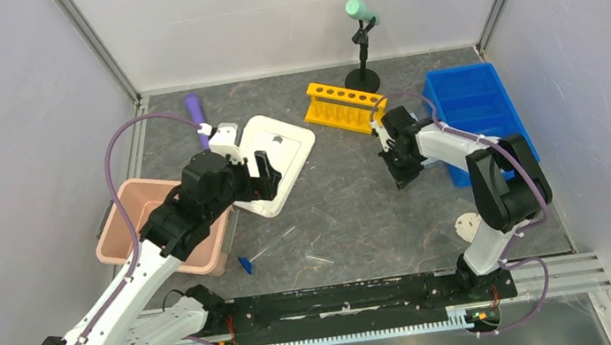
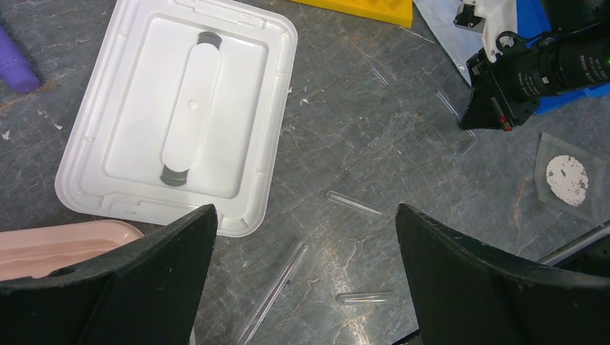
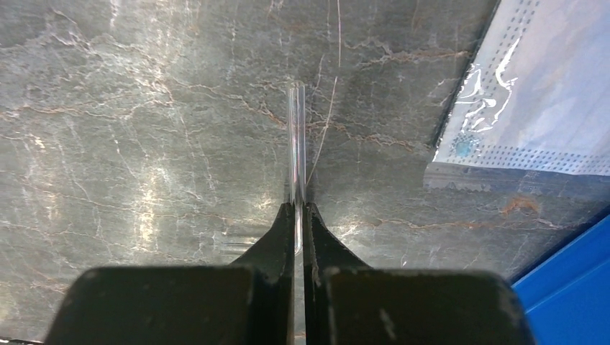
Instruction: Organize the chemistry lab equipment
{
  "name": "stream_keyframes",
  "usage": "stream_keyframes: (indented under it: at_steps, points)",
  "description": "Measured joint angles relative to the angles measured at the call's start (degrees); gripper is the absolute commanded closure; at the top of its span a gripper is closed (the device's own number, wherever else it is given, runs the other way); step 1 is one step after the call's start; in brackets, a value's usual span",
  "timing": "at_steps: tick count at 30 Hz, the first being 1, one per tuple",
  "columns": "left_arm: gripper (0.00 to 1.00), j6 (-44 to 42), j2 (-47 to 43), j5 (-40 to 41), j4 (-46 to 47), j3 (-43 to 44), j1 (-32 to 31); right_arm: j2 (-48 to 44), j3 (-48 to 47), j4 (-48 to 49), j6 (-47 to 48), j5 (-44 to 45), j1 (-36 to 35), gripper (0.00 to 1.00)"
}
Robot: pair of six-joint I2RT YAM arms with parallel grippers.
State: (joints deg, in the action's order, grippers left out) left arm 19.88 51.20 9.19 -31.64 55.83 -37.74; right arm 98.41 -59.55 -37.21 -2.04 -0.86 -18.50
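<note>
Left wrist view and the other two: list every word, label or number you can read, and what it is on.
White print on the black motor housing of the right arm: too small and blurred to read.
Nothing else bears readable text: white lid, yellow rack, face mask.

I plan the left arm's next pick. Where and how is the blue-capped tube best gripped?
Probably the clear shaft of the blue-capped tube, near its middle, coming straight down with the left gripper open across its length. It lies flat on the table, with bare surface on both sides.
</note>
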Motion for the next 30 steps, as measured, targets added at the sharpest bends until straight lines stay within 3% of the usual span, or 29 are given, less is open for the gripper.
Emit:
stream_keyframes:
  at_steps: [14, 30]
  points:
    - [0.0, 0.0, 0.1, 1.0, 0.0, 0.0, 0.0, -7.8, -0.3, 2.1, -5.1, -1.2, 6.8, 1.0]
    - [0.0, 0.0, 0.5, 1.2, 0.0, 0.0, 0.0, -23.6, 1.9, 13.9, -22.0, -5.5, 29.7, 1.0]
